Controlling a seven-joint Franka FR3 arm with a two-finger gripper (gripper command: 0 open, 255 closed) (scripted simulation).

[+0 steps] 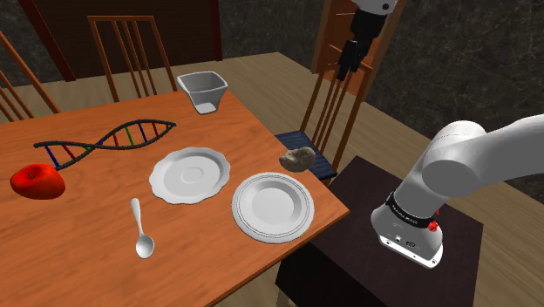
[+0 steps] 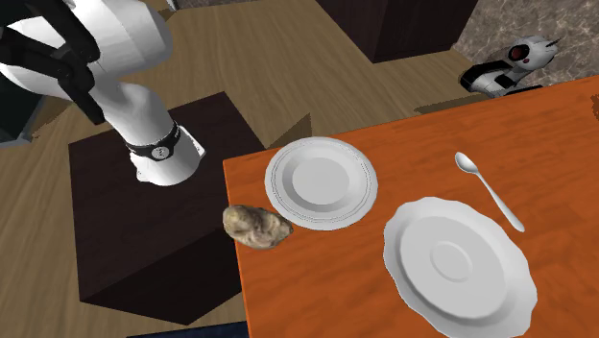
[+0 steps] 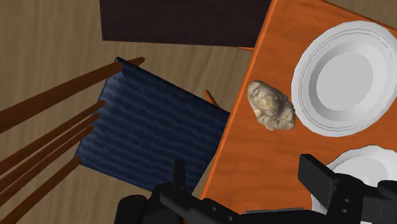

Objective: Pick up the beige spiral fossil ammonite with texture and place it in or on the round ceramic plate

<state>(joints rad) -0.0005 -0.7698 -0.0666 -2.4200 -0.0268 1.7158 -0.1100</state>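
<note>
Currently we log the black two-finger tool (image 1: 350,63) high over the brown wooden chair (image 1: 329,44), well apart from the orange-brown table (image 1: 87,227). In the wrist view its fingers (image 3: 180,175) stand wide apart, with nothing between them. We find the beige lumpy fossil ammonite (image 1: 297,159) lying at the table's edge toward the shoulder view's right. It is just beside the round white ringed plate (image 1: 272,207), on that plate's far side.

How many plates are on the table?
2. A round plate sits at the table edge, near the fossil. A scalloped plate lies beside it, between the spoon and the DNA model. None looks hidden.
</note>
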